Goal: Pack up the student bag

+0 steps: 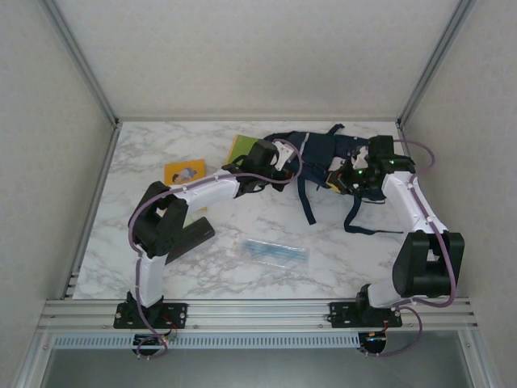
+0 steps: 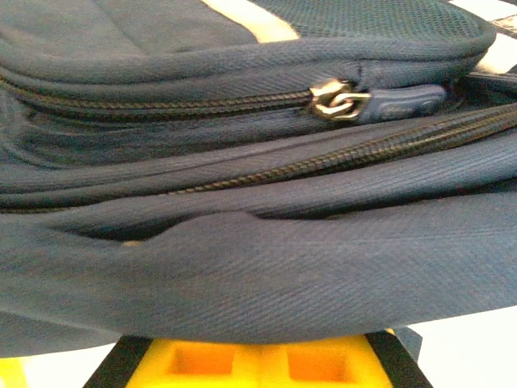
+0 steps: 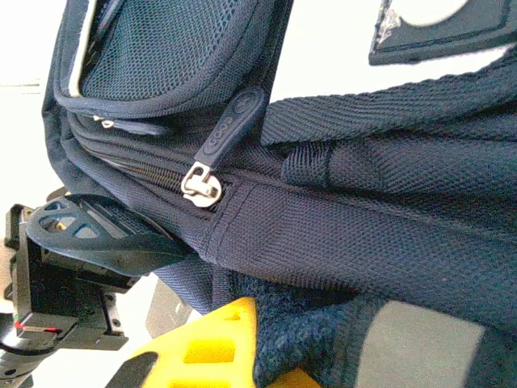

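- Left jaws are clenched on a fold of the student bag [image 1: 323, 153], whose navy fabric is draped over the yellow finger [image 2: 258, 356] at the bottom of the left wrist view.
- Right jaws are likewise clenched on bag fabric, which is bunched against the yellow finger [image 3: 230, 327] at the lower centre of the right wrist view.
- The student bag is laid at the upper centre-right of the counter [image 1: 161, 267], with its straps trailed toward the lower frame.
- The step in hand is judged to be pinning the bag so that it can be opened.
- Two zip sliders [image 2: 339, 99] [image 3: 202, 182] are seen on closed-looking teeth, so a pull along a zip is called for next.
- Bag contents cannot be told, as no opening is shown.
- A green-and-yellow book [image 1: 241, 147] is found just left of the bag, and an orange book [image 1: 184, 171] further left.
- A clear pouch [image 1: 275, 252] is laid at lower centre; something pale blue is held in it, too small to identify.
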Motion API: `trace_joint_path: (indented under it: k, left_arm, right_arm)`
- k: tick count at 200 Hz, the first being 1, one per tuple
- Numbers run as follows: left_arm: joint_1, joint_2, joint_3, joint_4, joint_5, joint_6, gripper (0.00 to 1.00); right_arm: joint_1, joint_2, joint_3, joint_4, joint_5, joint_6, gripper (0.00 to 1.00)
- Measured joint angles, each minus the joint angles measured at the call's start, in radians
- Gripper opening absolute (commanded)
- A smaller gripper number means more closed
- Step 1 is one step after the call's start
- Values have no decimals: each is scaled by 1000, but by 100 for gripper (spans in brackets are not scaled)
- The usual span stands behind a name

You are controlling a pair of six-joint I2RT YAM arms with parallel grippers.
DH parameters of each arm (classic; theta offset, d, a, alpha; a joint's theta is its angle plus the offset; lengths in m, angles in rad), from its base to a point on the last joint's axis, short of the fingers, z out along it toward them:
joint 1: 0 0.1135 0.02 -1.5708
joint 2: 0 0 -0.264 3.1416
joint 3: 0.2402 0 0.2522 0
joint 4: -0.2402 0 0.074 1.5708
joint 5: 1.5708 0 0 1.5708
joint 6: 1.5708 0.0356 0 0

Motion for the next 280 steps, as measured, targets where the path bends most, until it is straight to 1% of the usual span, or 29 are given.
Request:
trace_joint_path:
  k: [25,66,86,116,144,163,185,195,207,226,246,280]
  left_arm:
    - [21,1,10,-47,2,16,0]
    - [121,17,114,-223,1,65,0]
    - [147,20,142,-290,-7,89,0]
    - [155,20,153,-341,-15,101,0]
    - [148,14,135,-360,17,101,0]
    - [135,-2,94,-365,36,100,0]
    - [119,-10,54,-356,50,100,0]
    - [116,-10,40,-349,63,100,8]
    - [115,-10,33,-346,74,104,25]
    - [115,-9,37,-332,92,120,39]
    - [115,21,91,-336,100,151,44]
    - [115,112,218,-361,100,211,44]
  right_arm:
    - [5,0,5,-26,41,-30,0]
    - [5,-13,7,-69,153,-85,0]
    - [5,-12,7,-85,187,-111,0]
    - [3,-3,11,-117,265,-154,0]
    - [2,8,11,-126,358,-185,0]
    - [-5,27,17,-126,386,-195,0]
    - [-10,49,20,-125,381,-197,0]
    - [-10,52,20,-126,373,-200,0]
    - [-11,52,23,-127,364,-203,0]
    - [-12,52,34,-131,357,-210,0]
    - [-13,52,38,-133,346,-211,0]
    - [-13,52,39,-133,331,-211,0]
